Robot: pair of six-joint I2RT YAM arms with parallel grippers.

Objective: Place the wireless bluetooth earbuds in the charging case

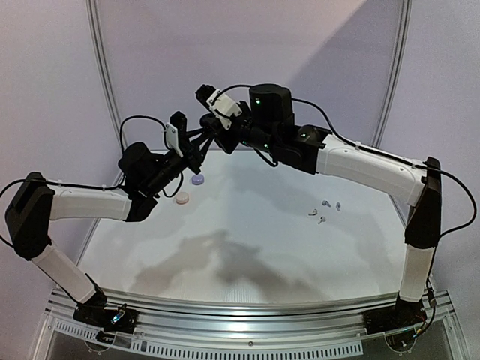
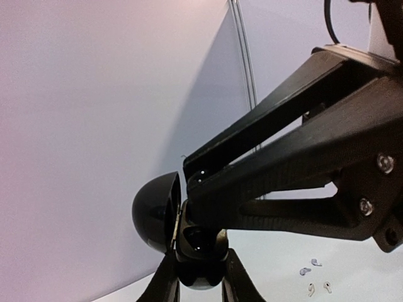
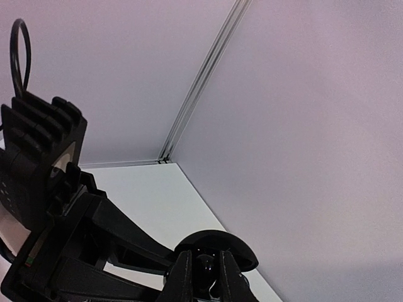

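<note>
Aloft, two arms meet over a matte white surface [image 1: 247,255] inside plain lavender walls [image 1: 60,90].
Left arm [image 1: 90,202] and right arm [image 1: 367,169] reach inward. The left fingers [image 2: 196,179] clamp a glossy black charging case [image 2: 157,217], lid open, and the right fingers [image 3: 187,277] pinch a black earbud. Tiny pale earbuds [image 1: 313,213] lie close together.

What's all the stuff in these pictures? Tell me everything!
black case: one, black, lid open, held in the air by the left gripper
lavender case: one, lavender, round, far left part of the table
cream case: one, pale cream, round, just in front of the lavender one
earbuds: four, pale, loose on the right part of the table
table: one, white, under everything
left gripper: one, black, shut on the black case
right gripper: one, black, shut on a black earbud
left arm, right arm: two, white and black, meeting over the table's far side
</note>
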